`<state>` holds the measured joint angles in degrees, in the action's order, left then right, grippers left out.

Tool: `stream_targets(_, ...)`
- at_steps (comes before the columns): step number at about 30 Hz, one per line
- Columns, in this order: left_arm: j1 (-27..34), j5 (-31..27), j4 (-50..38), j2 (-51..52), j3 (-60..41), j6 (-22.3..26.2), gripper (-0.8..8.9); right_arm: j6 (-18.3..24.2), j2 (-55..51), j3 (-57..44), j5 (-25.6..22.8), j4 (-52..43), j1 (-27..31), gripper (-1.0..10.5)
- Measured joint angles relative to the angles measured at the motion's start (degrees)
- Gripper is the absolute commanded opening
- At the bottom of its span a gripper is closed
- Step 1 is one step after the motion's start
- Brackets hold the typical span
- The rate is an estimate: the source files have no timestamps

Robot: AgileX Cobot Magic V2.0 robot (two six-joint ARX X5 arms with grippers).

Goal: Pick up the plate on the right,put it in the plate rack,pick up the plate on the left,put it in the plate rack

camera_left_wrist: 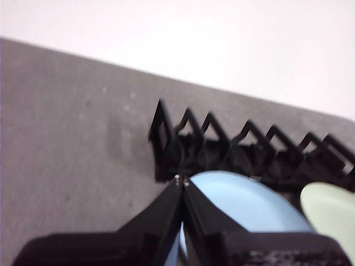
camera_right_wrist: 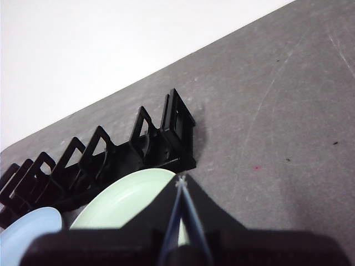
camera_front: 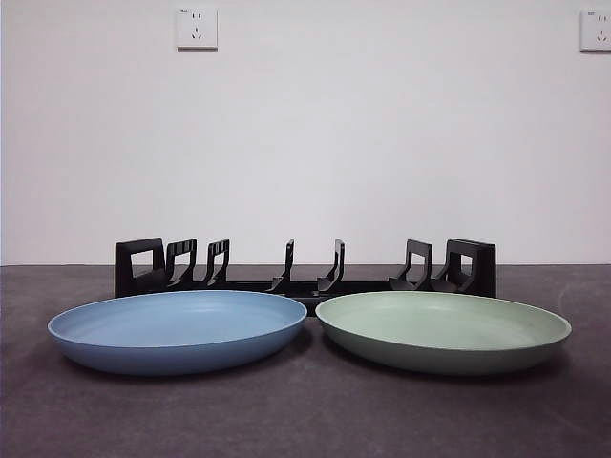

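A blue plate (camera_front: pixel 179 330) lies flat on the dark table at the left, and a pale green plate (camera_front: pixel 443 330) lies flat at the right. Behind both stands the long black plate rack (camera_front: pixel 305 269), with no plate in its slots. Neither arm shows in the front view. My left gripper (camera_left_wrist: pixel 181 179) is shut with nothing in it, held short of the blue plate (camera_left_wrist: pixel 249 202) and well away from the rack, pointing toward them. My right gripper (camera_right_wrist: pixel 181 180) is shut and holds nothing, short of the green plate (camera_right_wrist: pixel 125 202) and well away from the rack, pointing toward them.
The dark grey table (camera_front: pixel 305 420) runs back to a white wall bearing two sockets (camera_front: pixel 196 28). In each wrist view the edge of the other plate shows: green (camera_left_wrist: pixel 333 213), blue (camera_right_wrist: pixel 28 233).
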<state>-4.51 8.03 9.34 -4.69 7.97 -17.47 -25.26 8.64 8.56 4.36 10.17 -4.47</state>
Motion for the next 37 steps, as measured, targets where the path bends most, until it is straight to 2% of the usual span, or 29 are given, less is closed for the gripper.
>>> stream_targets(3,0.0,0.0,-0.3,-3.9,3.3,-0.3,-0.06,-0.2,5.5,3.5,0.4,0.0,0.0,-0.1)
stream_targets(8,0.0,0.7,-0.5,-12.4,8.9,-0.6,-0.05,-0.3,16.1,9.8,5.0,0.0,0.0,-0.1)
stream_targets(14,0.0,7.1,-0.5,-24.0,15.1,-0.6,-0.04,1.0,29.0,16.7,11.5,0.5,0.0,-0.1)
stream_targets(18,0.0,12.0,-0.4,-31.5,18.8,-0.6,0.02,3.4,36.6,21.4,12.2,5.6,0.0,0.0)
stream_targets(19,0.0,13.3,-0.5,-33.7,19.7,-0.6,0.13,4.3,38.5,22.6,12.2,7.3,0.0,0.0)
stream_targets(22,0.0,16.2,-0.3,-38.8,21.3,-0.6,1.74,7.1,43.4,25.8,12.2,11.6,0.0,0.3)
stream_targets(23,0.0,17.3,-0.2,-40.8,21.9,-0.6,2.3,8.3,45.3,27.1,12.2,13.1,0.0,1.2)
stream_targets(25,0.0,18.8,0.0,-43.6,22.6,-0.6,2.35,9.7,48.0,28.7,12.2,14.0,0.0,3.1)
stream_targets(28,-0.1,19.2,0.0,-44.9,22.8,-0.6,2.63,10.3,50.3,29.3,13.9,14.1,0.0,3.2)
stream_targets(30,-1.0,19.1,0.1,-45.0,23.3,-0.6,3.3,10.3,52.0,29.3,15.6,14.1,0.0,3.1)
stream_targets(33,-3.3,19.1,2.6,-45.0,27.3,0.5,3.29,10.3,55.6,29.3,16.6,13.7,0.0,3.1)
stream_targets(37,-7.9,19.0,9.2,-45.0,36.0,4.4,3.28,10.7,61.7,29.3,16.7,10.5,0.0,3.1)
